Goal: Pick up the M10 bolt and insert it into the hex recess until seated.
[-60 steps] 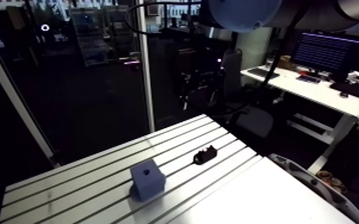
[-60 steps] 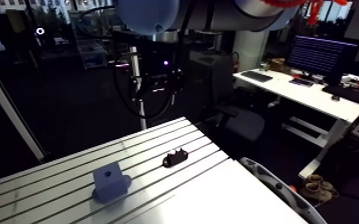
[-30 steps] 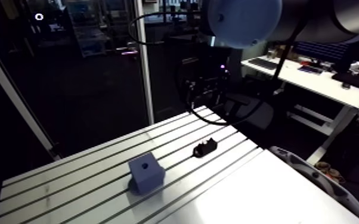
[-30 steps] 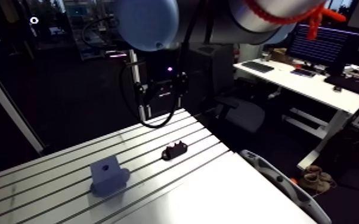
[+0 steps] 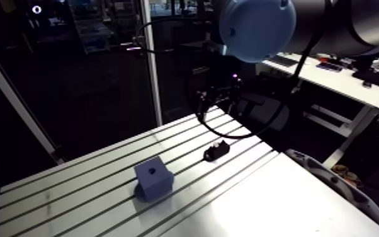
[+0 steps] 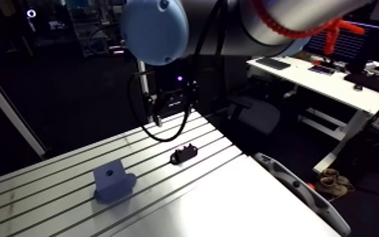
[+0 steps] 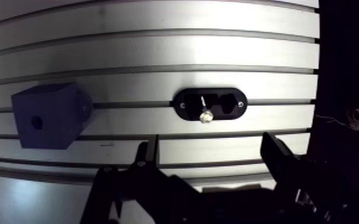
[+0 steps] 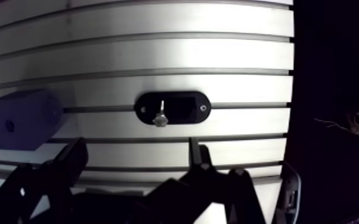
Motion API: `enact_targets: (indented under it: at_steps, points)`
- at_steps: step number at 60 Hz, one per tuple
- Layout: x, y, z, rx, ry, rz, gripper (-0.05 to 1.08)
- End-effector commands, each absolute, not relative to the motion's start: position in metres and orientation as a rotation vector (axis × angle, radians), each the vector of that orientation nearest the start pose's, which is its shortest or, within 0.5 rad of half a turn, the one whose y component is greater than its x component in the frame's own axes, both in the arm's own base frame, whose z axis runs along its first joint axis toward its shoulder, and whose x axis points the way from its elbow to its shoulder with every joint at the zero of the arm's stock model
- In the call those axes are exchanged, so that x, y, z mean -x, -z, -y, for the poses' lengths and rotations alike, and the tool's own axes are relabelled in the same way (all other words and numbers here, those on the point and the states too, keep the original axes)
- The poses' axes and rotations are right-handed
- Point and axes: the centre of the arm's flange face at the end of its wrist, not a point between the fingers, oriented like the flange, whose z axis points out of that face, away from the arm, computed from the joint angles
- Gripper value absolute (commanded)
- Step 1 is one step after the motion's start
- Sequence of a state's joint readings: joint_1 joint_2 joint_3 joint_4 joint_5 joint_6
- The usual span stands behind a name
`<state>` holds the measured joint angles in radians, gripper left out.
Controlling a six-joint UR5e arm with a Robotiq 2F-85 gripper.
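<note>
In the wrist view a small silver bolt stands head-up in a black oval holder on the slotted table. My gripper hovers above the table, open, its two dark fingers spread wide, with the holder just ahead of the gap and nothing between them. Beside the holder sits a blue block with a small hex recess in its face. In the arm view the block and the holder lie apart on the table, the wrist hanging dark above the far edge.
The table's far edge drops off just beyond the holder. A smooth white surface adjoins the slotted top on the near right. An upright white post stands behind the table.
The arm view has shifted with the arm. The wrist and gripper hang lower, nearer the holder than just before. Block, holder and bolt stay in place.
</note>
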<state>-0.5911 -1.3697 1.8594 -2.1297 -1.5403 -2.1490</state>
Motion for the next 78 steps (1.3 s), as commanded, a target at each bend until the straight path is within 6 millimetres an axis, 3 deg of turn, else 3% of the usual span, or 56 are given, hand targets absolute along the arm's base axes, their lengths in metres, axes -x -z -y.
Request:
enact_targets:
  at_steps: [1,37,50,78]
  points:
    - [0.519,-0.291,-0.187,-0.027,-0.030,-3.207,0.10]
    - [0.512,-0.261,-0.195,-0.067,0.001,-3.180,0.25]
    - [0.514,-0.248,-0.196,-0.071,0.017,-3.165,0.26]
    - [0.519,-0.237,-0.200,-0.064,-0.003,-3.178,0.34]
